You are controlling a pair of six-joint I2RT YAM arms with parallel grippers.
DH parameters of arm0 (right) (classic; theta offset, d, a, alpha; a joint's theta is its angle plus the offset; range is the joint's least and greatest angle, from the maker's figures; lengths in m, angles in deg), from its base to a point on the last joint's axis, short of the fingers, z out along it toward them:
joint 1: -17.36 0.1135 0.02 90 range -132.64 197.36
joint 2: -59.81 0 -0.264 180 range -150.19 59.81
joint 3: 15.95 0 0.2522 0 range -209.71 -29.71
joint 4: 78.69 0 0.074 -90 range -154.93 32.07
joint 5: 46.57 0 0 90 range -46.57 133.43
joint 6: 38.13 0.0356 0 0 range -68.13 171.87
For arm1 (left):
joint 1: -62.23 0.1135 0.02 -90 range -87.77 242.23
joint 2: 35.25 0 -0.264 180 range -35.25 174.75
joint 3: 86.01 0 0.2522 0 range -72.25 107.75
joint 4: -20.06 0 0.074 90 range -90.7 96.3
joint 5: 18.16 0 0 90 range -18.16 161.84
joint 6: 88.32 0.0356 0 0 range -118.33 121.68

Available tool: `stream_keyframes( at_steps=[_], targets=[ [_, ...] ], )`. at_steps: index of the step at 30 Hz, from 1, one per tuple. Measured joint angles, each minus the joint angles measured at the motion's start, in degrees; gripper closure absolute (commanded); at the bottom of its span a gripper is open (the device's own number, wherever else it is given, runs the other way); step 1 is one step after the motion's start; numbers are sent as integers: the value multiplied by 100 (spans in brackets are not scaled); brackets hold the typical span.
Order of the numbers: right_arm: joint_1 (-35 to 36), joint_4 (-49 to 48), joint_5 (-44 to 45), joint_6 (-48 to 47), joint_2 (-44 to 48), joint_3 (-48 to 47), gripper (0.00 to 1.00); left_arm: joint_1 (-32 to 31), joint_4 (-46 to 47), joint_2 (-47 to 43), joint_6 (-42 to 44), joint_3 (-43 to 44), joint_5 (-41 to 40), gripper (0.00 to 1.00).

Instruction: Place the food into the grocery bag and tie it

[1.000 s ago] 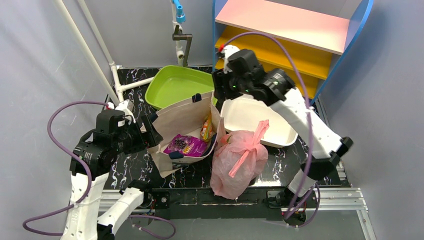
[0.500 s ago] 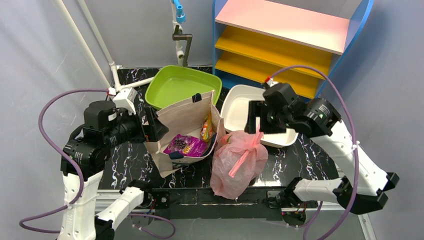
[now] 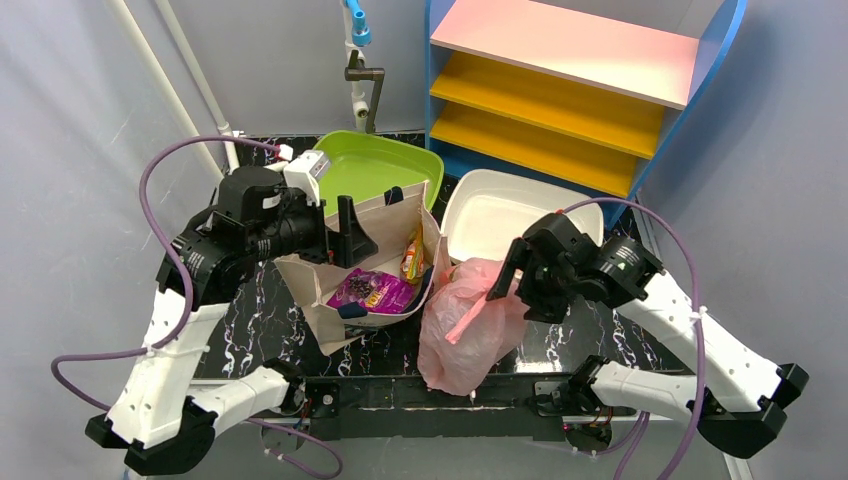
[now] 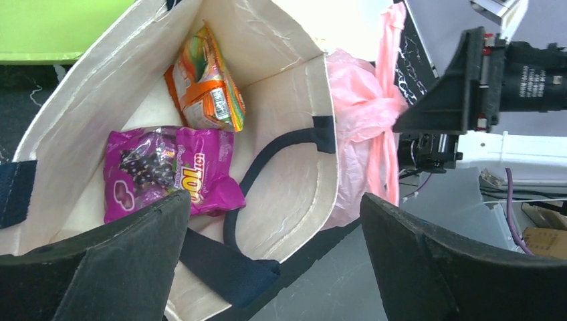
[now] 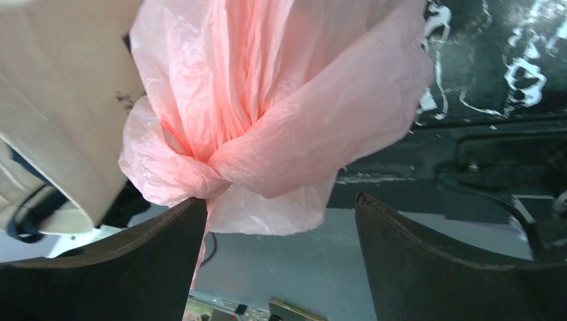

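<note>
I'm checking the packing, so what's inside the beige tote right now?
Inside the beige tote lie a purple snack packet and an orange-green packet, with a dark strap drooping in. Whatever sits beneath the packets is covered.

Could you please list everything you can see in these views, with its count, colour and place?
grocery bag: one, translucent pink, knotted at the top, near edge of the table, right of the tote
tote: one, beige with dark handles, standing open mid-table
purple packet: one, inside the tote
orange packet: one, inside the tote
green tub: one, behind the tote
white tub: one, right of the green tub
shelf unit: one, blue frame, pink and yellow shelves, back right
table: one, black marbled
left hand: black, open, over the tote
right hand: black, open, by the bag's knot
</note>
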Motion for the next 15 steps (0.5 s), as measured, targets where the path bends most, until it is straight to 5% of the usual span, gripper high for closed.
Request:
stream_keyframes(
  at_steps=[15],
  targets=[
    [-2, -1222, 354, 678, 540, 323, 9, -131, -4, -898, -90, -457, -232, 2]
  ],
)
